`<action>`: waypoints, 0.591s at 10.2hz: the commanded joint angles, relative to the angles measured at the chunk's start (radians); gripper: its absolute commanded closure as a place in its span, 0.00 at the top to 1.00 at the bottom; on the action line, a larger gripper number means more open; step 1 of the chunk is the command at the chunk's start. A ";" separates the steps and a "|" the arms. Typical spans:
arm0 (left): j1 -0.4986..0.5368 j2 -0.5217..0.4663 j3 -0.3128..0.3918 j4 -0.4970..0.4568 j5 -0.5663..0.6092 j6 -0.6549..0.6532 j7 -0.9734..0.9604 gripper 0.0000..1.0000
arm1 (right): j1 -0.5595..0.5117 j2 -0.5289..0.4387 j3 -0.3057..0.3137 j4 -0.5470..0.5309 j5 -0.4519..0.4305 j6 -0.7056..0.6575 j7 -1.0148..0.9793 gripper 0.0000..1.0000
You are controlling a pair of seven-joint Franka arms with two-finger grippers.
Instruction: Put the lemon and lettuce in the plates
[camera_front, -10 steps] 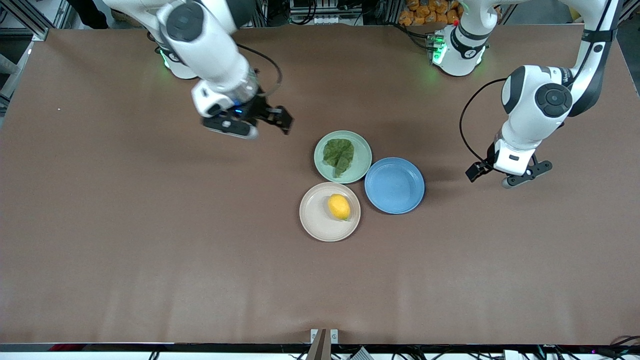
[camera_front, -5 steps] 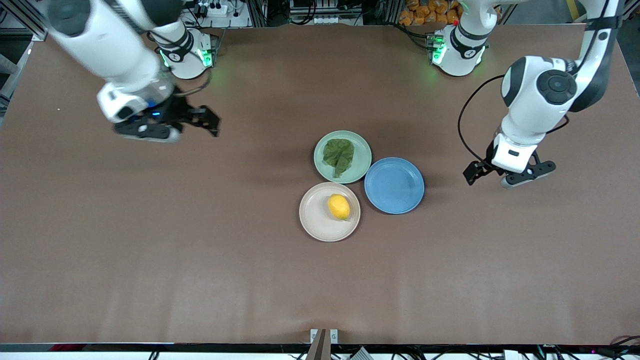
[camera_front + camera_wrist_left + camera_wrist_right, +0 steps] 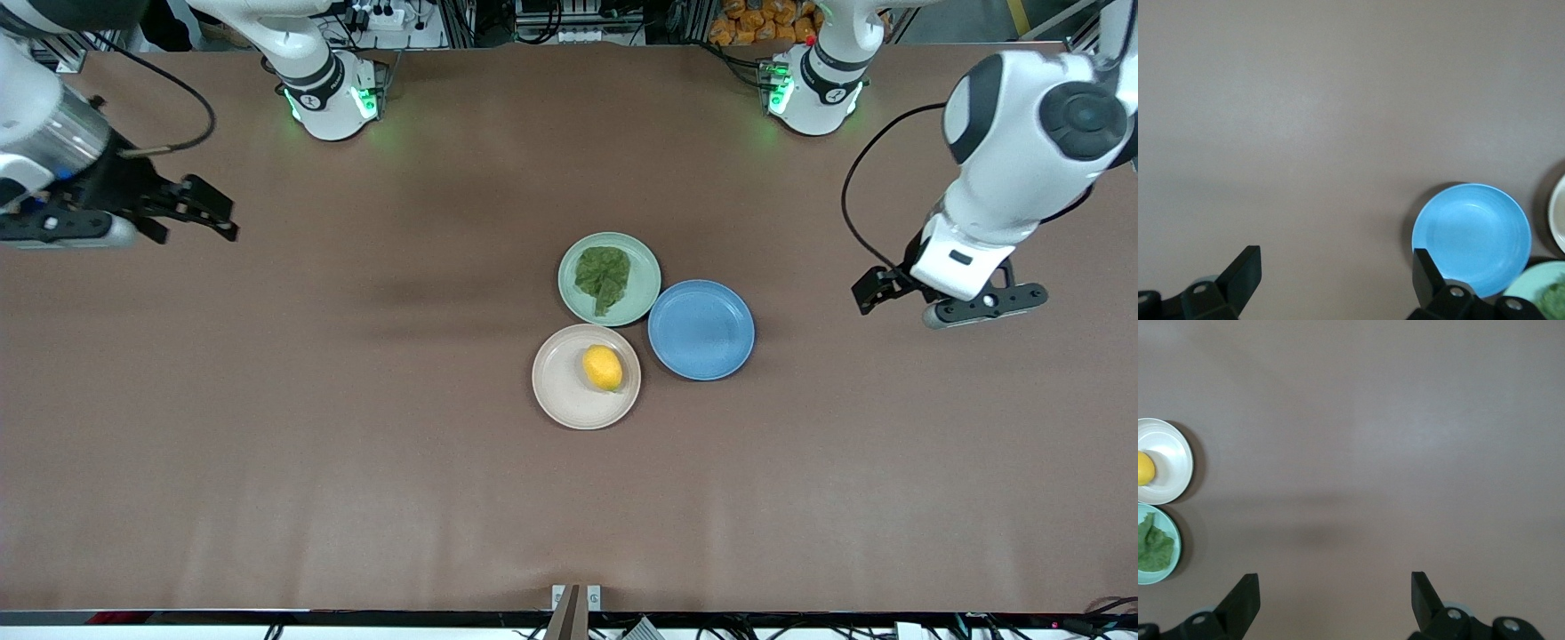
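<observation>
The lemon [image 3: 603, 367] lies in the cream plate [image 3: 560, 387]. The lettuce [image 3: 603, 271] lies in the mint green plate [image 3: 645, 289], which is farther from the front camera. My right gripper [image 3: 209, 213] is open and empty over bare table at the right arm's end. Its wrist view shows its own gripper [image 3: 1333, 590] over bare table, with the lemon [image 3: 1143, 468], cream plate [image 3: 1168, 457], lettuce [image 3: 1151, 543] and mint plate [image 3: 1171, 557] at the frame edge. My left gripper [image 3: 876, 292] is open and empty over bare table toward the left arm's end, also shown in its wrist view [image 3: 1335, 267].
A blue plate [image 3: 701, 330] holds nothing and stands beside the two other plates, toward the left arm's end; it also shows in the left wrist view [image 3: 1471, 237]. The brown table [image 3: 356, 444] spreads wide around the plates. Both arm bases stand along the table's back edge.
My right gripper has swung away from the mint plate to the right arm's end of the table. My left gripper has moved a little farther from the blue plate. Lemon and lettuce have not moved.
</observation>
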 commanded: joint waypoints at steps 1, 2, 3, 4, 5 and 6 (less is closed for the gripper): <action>0.001 0.012 -0.003 0.149 -0.036 -0.154 0.049 1.00 | 0.002 -0.003 -0.049 0.081 -0.025 -0.059 -0.039 1.00; 0.001 0.012 -0.003 0.207 -0.038 -0.203 0.052 1.00 | 0.002 0.002 -0.065 0.116 -0.036 -0.085 -0.074 1.00; 0.001 0.014 -0.003 0.268 -0.047 -0.257 0.067 1.00 | -0.004 0.011 -0.069 0.141 -0.054 -0.104 -0.101 1.00; 0.007 0.014 0.000 0.325 -0.071 -0.304 0.086 1.00 | -0.006 0.012 -0.072 0.151 -0.074 -0.118 -0.102 1.00; 0.007 0.012 0.004 0.365 -0.084 -0.347 0.091 1.00 | -0.009 0.018 -0.071 0.183 -0.109 -0.116 -0.104 1.00; 0.007 0.009 0.005 0.399 -0.102 -0.390 0.110 1.00 | -0.009 0.037 -0.071 0.199 -0.111 -0.116 -0.104 1.00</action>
